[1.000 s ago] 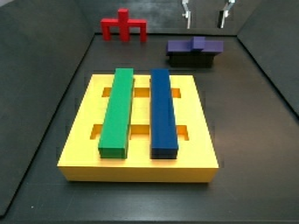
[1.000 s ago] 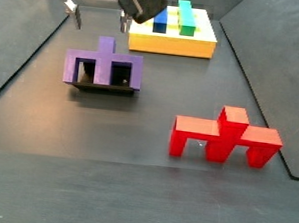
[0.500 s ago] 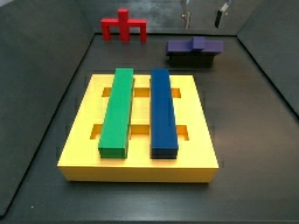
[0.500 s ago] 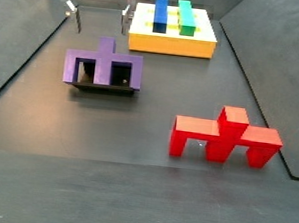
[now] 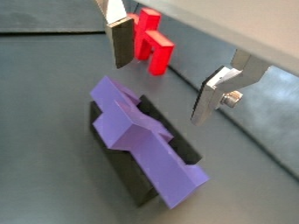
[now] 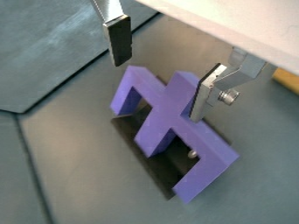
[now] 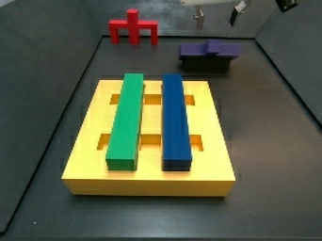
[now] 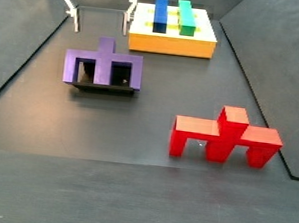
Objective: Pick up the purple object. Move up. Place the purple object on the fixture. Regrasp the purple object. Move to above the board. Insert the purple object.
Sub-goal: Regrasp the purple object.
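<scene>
Gripper (image 6: pixel 162 72) hangs above purple object (image 6: pixel 172 129), jaws apart, nothing between.

Purple object (image 8: pixel 105 68) rests on the black fixture (image 8: pixel 105 89); gripper (image 8: pixel 103 12) hovers above, empty

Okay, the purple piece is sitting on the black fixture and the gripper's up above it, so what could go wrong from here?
1. The purple object overhangs the small fixture; an off-centre touch might tip it off.
2. The gripper hangs open above it, and the crossing arms leave little room for the fingers, so one may land on an arm.
3. The board has green and blue bars fitted, which may obstruct insertion.
</scene>
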### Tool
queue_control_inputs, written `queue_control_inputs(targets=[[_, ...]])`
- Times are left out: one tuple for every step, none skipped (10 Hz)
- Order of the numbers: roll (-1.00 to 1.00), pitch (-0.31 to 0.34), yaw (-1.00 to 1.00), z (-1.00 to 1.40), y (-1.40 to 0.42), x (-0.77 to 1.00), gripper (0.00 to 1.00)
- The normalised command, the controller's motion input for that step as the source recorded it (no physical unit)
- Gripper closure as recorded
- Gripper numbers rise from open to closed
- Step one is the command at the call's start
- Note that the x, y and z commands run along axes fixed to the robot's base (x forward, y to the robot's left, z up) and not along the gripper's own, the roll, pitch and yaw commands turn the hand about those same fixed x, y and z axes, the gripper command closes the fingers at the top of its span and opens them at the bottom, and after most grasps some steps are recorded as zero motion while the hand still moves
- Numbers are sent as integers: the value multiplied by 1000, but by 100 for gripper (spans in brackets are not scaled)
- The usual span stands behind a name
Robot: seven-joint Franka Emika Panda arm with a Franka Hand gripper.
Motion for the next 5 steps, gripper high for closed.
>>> queue_control_inputs(targets=[[1000,69,0,0,0,0,0],[1000,114,0,0,-17,9,0],[974,149,-69,0,-106,37,0],[546,177,-94,-40,-123,63,0],[46,0,0,0,0,0,0]])
